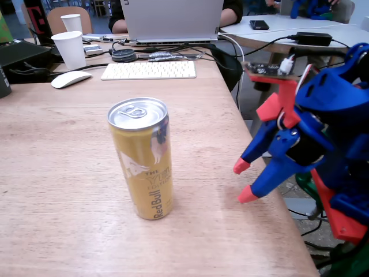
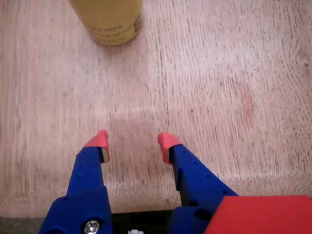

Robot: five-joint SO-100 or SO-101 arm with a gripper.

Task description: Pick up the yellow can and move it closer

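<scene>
Worktop (image 1: 57,173): pale wood-grain surface carrying everything here; its near part is kept mostly bare, probably to give the arm room, while office clutter sits along the far edge.

Laptop (image 1: 173,17): open at the far edge, with a white keyboard (image 1: 149,70) in front of it and a white mouse (image 1: 71,79) to the left in the fixed view, all well apart from the working zone.

Arm and tool (image 1: 244,180): blue body with red fingertips, poised at the right edge of the worktop in the fixed view, tips aimed toward the can. The tool is released, its two fingers spread with bare wood between them and nothing held (the wrist view shows the gap plainly). The spread is still too narrow for the can's width, so this reads as the approach before any grasp.

Yellow can (image 1: 144,158): stands upright on the worktop, near its middle, left of the tool in the fixed view and clear of it; in the wrist view only its base (image 2: 109,22) shows, ahead of the fingers and a little left of their centre line. Pull-tab lies flat; whether the can is opened or full cannot be told.

Paper cups (image 1: 70,49): two white cups at the far left, upright, rims up; their contents are not visible.
</scene>
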